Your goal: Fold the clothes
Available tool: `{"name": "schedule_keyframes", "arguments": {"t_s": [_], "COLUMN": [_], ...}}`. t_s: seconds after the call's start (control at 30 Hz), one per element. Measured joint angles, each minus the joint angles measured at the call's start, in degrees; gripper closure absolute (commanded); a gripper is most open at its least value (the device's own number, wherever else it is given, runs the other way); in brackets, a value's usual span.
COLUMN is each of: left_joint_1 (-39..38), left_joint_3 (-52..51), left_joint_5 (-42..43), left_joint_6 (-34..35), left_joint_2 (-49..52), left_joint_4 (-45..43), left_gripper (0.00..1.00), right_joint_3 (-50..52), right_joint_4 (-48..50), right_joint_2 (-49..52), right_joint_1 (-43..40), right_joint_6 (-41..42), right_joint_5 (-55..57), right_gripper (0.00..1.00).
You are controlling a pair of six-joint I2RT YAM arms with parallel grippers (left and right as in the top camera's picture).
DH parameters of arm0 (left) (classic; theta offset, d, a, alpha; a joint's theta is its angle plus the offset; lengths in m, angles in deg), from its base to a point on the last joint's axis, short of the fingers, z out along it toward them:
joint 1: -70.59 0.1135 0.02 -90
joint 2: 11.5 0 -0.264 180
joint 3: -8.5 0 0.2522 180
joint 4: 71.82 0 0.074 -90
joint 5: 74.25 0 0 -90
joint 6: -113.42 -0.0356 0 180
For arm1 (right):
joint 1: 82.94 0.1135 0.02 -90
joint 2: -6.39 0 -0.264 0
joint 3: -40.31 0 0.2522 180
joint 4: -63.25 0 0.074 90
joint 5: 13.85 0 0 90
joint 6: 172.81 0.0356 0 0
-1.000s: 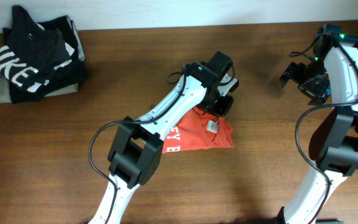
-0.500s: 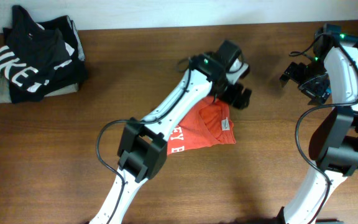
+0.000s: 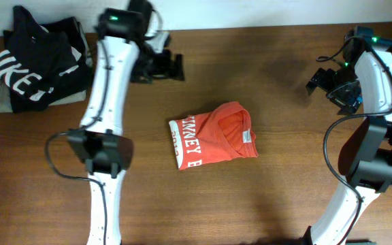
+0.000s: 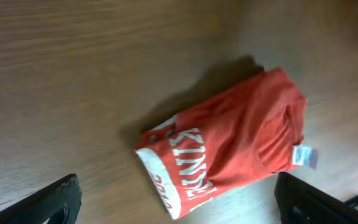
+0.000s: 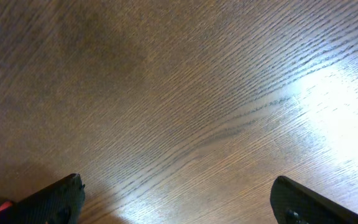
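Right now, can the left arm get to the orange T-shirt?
Probably yes. The left hand is open, and only bare table lies between it and the folded red-orange T-shirt. Nothing stands in the way.

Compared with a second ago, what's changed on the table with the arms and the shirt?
The left end effector opened, let go of the red-orange T-shirt and swung off to the back left, near the black shirt pile. The T-shirt lies folded mid-table. The right end effector unmoved, open.
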Motion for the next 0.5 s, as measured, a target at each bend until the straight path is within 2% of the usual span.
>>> {"name": "schedule_keyframes", "arguments": {"t_s": [0.03, 0.13, 0.2, 0.27, 0.33, 0.4, 0.5], "left_joint_1": [3.56, 5.84, 5.64, 4.94, 4.61, 4.63, 4.46], "left_joint_3": [0.00, -0.57, -3.17, -9.27, -20.63, -31.91, -53.22], "left_joint_5": [2.34, 3.98, 2.89, -1.03, -3.87, -4.70, -2.03], "left_joint_6": [0.04, 0.20, 0.20, 0.20, 0.42, 0.57, 0.83], "left_joint_2": [0.00, -1.62, -6.67, -16.39, -27.78, -35.78, -39.34], "left_joint_4": [0.00, 0.00, -0.02, -0.35, 0.46, -2.71, -15.10], "left_gripper": [0.01, 0.01, 0.01, 0.01, 0.01, 0.01, 0.01], "right_joint_3": [0.00, 0.00, 0.00, 0.00, 0.00, 0.00, -0.02], "right_joint_4": [0.00, 0.00, 0.02, -0.09, 0.02, 0.02, -0.02], "right_joint_2": [0.00, 0.00, 0.00, 0.00, 0.00, 0.00, 0.00], "right_joint_1": [0.00, 0.00, 0.00, 0.00, 0.00, 0.00, 0.00], "right_joint_6": [-0.02, 0.02, 0.02, -0.02, 0.00, 0.02, 0.00], "right_joint_5": [0.02, 0.02, 0.00, 0.00, 0.00, 0.00, 0.00], "right_gripper": [0.01, 0.01, 0.01, 0.01, 0.01, 0.01, 0.01]}}
